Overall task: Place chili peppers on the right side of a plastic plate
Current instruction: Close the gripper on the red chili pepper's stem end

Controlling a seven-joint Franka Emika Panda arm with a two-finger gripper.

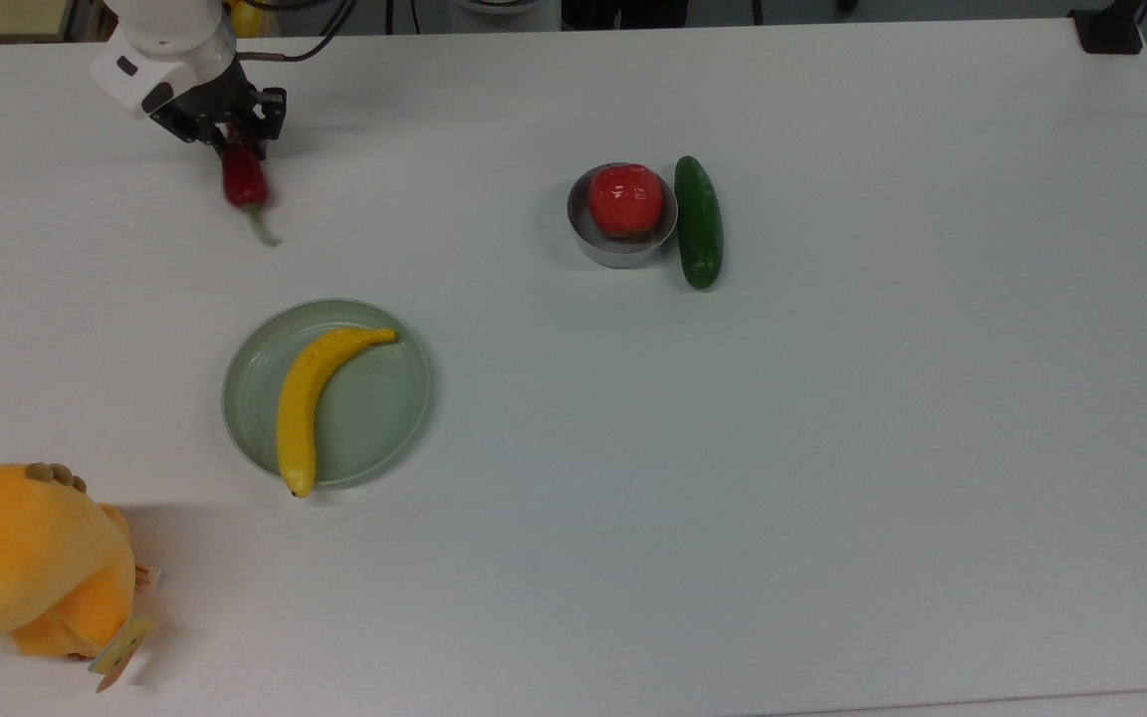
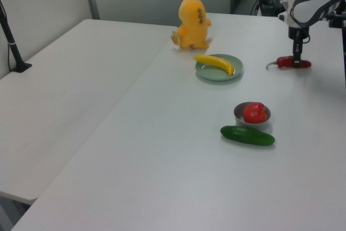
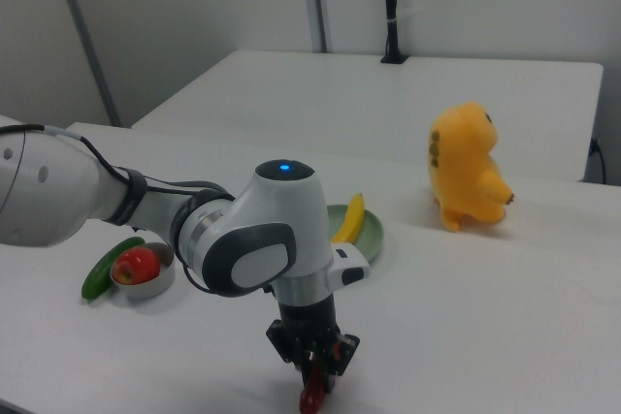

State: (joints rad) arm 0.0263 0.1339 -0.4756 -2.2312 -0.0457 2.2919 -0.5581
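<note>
Chili pepper (image 1: pixel 243 179) is sitting near the far-left corner of the table (image 1: pixel 832 448) in the top view, well apart from the plastic plate (image 1: pixel 379 398), and the gripper (image 1: pixel 232 136) is right down on its blunt end. The fingers look pinched in on the pepper, so I'd call it gripped, with the stem end sticking out toward the plate. In the right view the pepper (image 3: pixel 312 397) pokes out just below the fingers, and in the left view it (image 2: pixel 292 61) lies roughly level at the fingertips.

What could go wrong, as far as I can judge: the grip is at one end rather than the middle, so the glossy skin could let the pepper swivel or slip out on the way over. The plate already has a banana (image 1: pixel 310 398) lying across it, so the free space is only on the top view's right part. Drop it too close and it bumps the banana or ends up on the rim. The apple (image 1: pixel 624 199), bowl (image 1: pixel 593 244) and cucumber (image 1: pixel 699 224) are off to the side, not really in the way
</note>
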